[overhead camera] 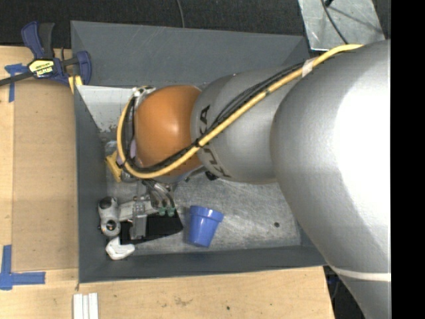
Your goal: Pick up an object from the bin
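Gripper (pixel 141 216) hangs low in the grey bin (pixel 89 178), just left of the blue cup (pixel 202 226), which lies tipped with its mouth up and to the right. Claw released or clenched, I cannot tell. It sits over a flat black piece (pixel 163 226), just beside the cup's left side. Further left of the cup, a white knobbed part (pixel 107 216) crowds the bin's left wall; down-left of the cup, a white piece (pixel 119 250) hugs the front wall. Right of the cup the floor lies bare; above it the orange cover (pixel 163 128) looms
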Controlling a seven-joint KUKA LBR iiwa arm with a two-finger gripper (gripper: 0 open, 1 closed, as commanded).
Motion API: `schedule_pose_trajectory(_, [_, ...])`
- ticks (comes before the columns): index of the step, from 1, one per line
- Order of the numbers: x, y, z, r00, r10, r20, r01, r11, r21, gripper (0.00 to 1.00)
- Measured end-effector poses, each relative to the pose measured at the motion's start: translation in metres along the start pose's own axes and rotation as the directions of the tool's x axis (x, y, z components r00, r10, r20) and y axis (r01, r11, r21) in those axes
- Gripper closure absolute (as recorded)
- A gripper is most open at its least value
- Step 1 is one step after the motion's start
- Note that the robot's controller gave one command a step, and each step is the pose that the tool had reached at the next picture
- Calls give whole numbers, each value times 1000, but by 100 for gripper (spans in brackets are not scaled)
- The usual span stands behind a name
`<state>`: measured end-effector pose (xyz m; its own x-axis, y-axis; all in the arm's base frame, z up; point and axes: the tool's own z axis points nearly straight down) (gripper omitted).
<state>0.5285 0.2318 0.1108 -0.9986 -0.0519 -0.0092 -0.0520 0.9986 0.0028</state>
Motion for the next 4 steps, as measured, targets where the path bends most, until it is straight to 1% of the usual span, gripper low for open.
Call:
schedule_pose_trajectory(1, [17,2,37,981,-196,6,196,981,-2,100])
schedule_pose_trajectory(2, [17,2,37,981,-196,6,196,981,-2,100])
schedule_pose_trajectory(3, [19,1,-13,985,-170,-14,170,985,2,100])
schedule_pose_trajectory(4, [18,3,-44,986,-167,-1,167,986,0,100])
